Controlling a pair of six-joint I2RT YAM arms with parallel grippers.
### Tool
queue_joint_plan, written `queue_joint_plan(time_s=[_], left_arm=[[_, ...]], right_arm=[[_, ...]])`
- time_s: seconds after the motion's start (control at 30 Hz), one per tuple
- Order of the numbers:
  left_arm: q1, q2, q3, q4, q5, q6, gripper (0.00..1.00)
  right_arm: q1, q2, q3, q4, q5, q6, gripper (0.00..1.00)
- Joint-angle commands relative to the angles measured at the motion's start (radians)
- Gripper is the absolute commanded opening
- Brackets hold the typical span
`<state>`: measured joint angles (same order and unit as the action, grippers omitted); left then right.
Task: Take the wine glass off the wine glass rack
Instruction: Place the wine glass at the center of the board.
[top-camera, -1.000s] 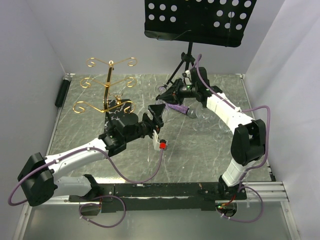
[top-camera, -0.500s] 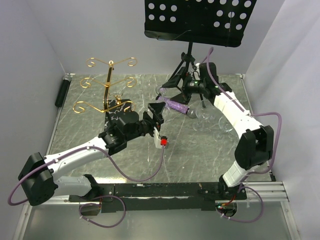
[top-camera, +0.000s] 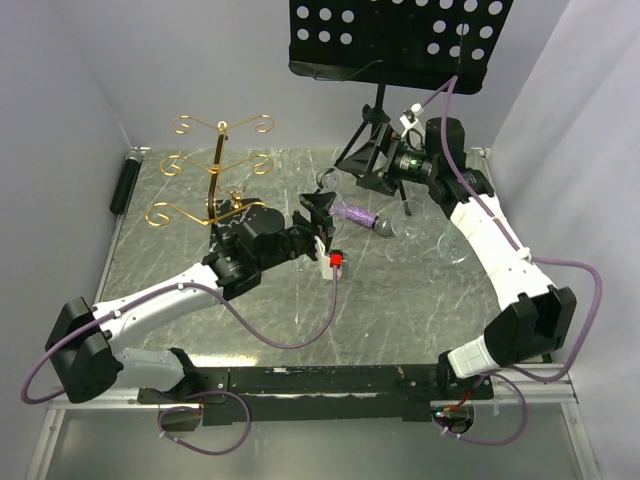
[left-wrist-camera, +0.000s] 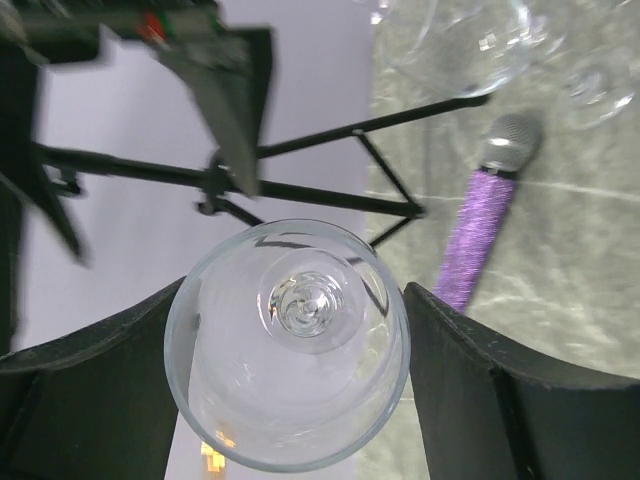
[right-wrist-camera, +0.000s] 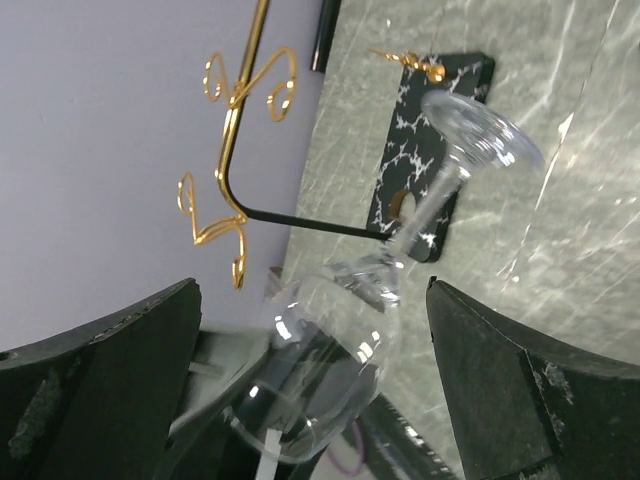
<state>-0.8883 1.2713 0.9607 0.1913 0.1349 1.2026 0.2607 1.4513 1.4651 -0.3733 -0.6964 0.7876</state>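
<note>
The gold wire wine glass rack (top-camera: 216, 165) with curled arms stands at the left rear of the grey marbled tabletop (top-camera: 390, 305). Just right of it, the left end effector (left-wrist-camera: 295, 300) clamps the bowl of a clear wine glass (left-wrist-camera: 290, 390), which is tilted and apart from the rack. Further right lies a purple glittery microphone (top-camera: 357, 214). The right end effector (right-wrist-camera: 312, 290) gapes wide and empty, facing the glass.

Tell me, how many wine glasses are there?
3 for sure: one wine glass held in the left gripper, two on the table right of the purple microphone; overlapping clear glass may hide another.
</note>
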Motion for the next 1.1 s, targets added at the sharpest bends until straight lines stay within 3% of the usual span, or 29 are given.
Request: queue_joint_plan(time_s=[0.0,0.13,0.27,0.5,0.73,1.07], left_arm=[[-0.011,-0.018,0.076,-0.002,0.035,-0.179,0.16],[-0.011,0.016,0.136,-0.071,0.107,-0.363,0.14],[-0.011,0.072,0.193,-0.136,0.195,-0.451,0.16],[-0.009,0.226,0.324,-0.157,0.19,-0.67,0.24],[-0.005,0.347,0.388,-0.171,0.197,-0.834,0.22],[0.002,0.488,0.472,-0.156,0.152,-0.903,0.23]], right_arm=[[-0.017,-0.095,0.017,0.004,0.011,-0.135,1.0],[-0.044,-0.167,0.021,-0.05,0.05,-0.235,1.0],[-0.078,-0.213,0.027,-0.122,0.078,-0.295,1.0],[-0.121,-0.285,-0.015,-0.144,0.08,-0.311,1.0],[-0.132,-0.304,-0.034,-0.128,0.067,-0.291,1.0],[-0.153,-0.31,-0.045,-0.136,0.072,-0.294,1.0]])
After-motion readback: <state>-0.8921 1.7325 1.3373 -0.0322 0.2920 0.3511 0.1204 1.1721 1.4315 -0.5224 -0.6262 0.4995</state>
